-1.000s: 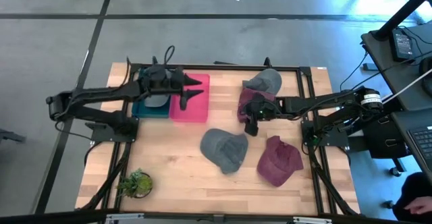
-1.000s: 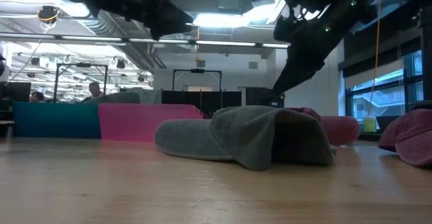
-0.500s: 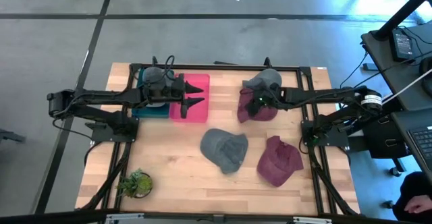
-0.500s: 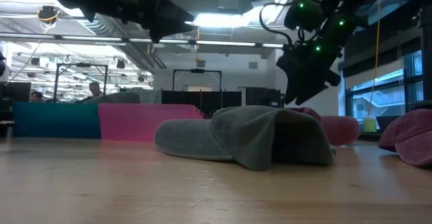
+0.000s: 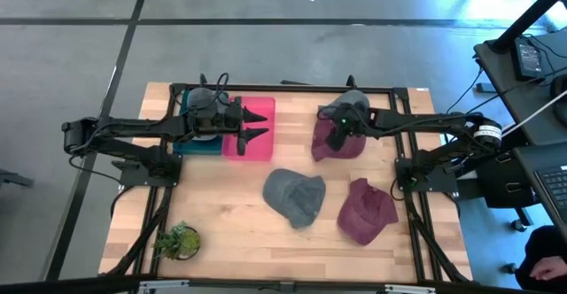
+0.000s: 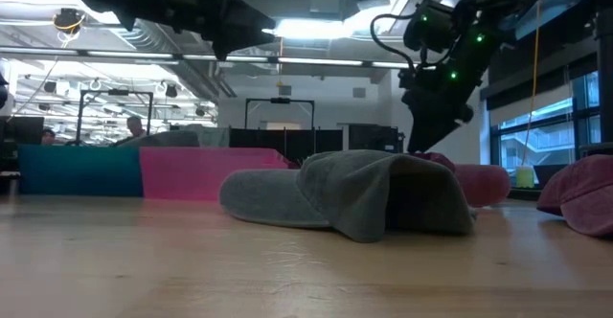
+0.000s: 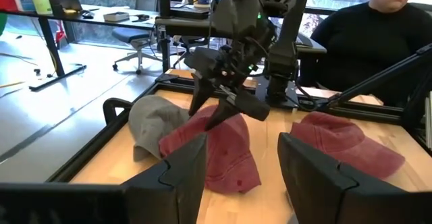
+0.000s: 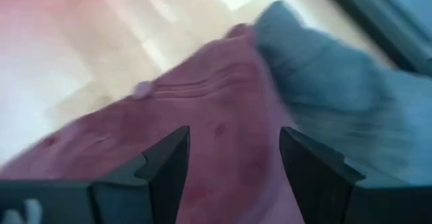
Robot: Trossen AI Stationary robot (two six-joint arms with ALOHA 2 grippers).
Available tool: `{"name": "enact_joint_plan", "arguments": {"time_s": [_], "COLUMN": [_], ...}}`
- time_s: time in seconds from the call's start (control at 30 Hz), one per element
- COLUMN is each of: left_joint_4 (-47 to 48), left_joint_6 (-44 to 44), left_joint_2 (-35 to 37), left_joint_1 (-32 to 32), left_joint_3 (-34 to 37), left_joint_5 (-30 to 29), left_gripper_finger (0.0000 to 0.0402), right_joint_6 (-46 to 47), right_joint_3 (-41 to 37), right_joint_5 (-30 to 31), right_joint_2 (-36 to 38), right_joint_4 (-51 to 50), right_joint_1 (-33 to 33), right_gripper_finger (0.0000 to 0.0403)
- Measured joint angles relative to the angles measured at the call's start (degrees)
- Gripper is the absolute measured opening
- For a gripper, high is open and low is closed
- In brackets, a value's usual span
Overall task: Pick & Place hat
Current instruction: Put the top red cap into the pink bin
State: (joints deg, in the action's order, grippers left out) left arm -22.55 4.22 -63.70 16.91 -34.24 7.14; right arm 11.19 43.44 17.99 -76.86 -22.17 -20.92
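The right gripper (image 5: pixel 335 140), partly open and empty, is poised directly above the maroon hat (image 5: pixel 330 145); one fold should be pinched squarely.

text check | nothing readable anywhere, honestly | no labels, brands, numbers or signs legible on the hats, bins, arms or the room behind

We see the maroon fabric cap (image 5: pixel 335 143) overlapped behind by the grey cap (image 5: pixel 352 106), right of the pink rectangular bin (image 5: pixel 251 128).
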Motion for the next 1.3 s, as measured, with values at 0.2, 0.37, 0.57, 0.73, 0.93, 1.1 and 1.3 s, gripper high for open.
{"name": "enact_joint_plan", "arguments": {"time_s": [0.2, 0.37, 0.57, 0.73, 0.93, 1.1, 1.3], "left_joint_4": [0.00, 0.03, 0.07, 0.08, 0.07, 0.07, 0.04], "left_joint_6": [0.12, 0.12, 0.12, 0.14, 0.14, 0.09, -2.89], "left_joint_2": [-0.02, -0.02, -0.02, -0.02, -0.02, -0.02, -0.02], "left_joint_1": [0.00, 0.00, 0.00, 0.00, 0.00, -0.32, -3.46], "left_joint_3": [0.00, 0.00, 0.00, 0.00, 0.00, 0.00, 0.00], "left_joint_5": [0.02, 0.04, 0.04, 0.04, 0.04, -0.08, -9.02], "left_gripper_finger": [0.0173, 0.0175, 0.0175, 0.0173, 0.0175, 0.0172, 0.0171], "right_joint_6": [-1.17, -1.30, 0.55, -0.64, -2.51, -2.98, -3.05], "right_joint_3": [0.00, 0.00, 0.00, 0.00, 0.00, 0.00, 0.00], "right_joint_5": [0.32, -1.15, -1.17, -1.09, -1.09, -1.10, -0.84], "right_joint_2": [-0.71, -4.02, -7.26, -7.41, -7.09, -3.85, 1.90], "right_joint_4": [0.24, 1.56, 2.69, 2.69, 2.77, 3.35, 4.69], "right_joint_1": [-1.09, -2.59, -3.41, -3.35, -3.35, -2.80, -1.87], "right_gripper_finger": [0.0227, 0.0227, 0.0185, 0.0067, 0.0022, 0.0009, 0.0010]}}
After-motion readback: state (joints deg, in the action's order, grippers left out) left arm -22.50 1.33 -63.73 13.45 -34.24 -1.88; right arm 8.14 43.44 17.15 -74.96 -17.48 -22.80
